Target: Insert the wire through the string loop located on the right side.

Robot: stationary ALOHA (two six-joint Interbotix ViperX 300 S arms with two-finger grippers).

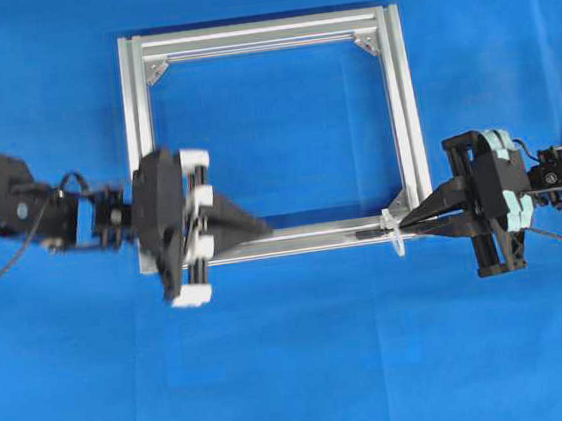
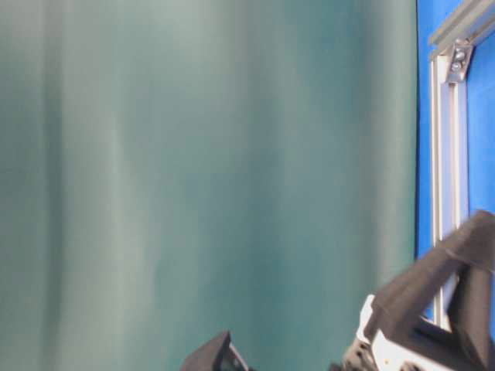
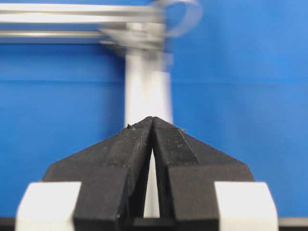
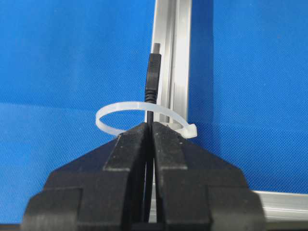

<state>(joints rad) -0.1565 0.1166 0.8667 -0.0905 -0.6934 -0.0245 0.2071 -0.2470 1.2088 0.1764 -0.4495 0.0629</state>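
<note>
At the near right corner of the aluminium frame (image 1: 274, 141), on the blue surface (image 1: 298, 370), the right gripper (image 4: 150, 126) has its fingers (image 4: 130, 149) pressed together, pinching the wire (image 4: 152, 77). In the right wrist view the wire rises from between the fingertips and passes through the string loop (image 4: 139, 114), a whitish plastic ring; its plug with the silvery tip stands beyond the loop, lying along the frame's rail. From overhead, the loop sits just at the tips of the right gripper, whose arm reaches in level from the right. The left gripper (image 1: 263, 230) points right along the near rail, well apart from the loop, its fingers (image 3: 168, 144) closed tip to tip on nothing visible.
</note>
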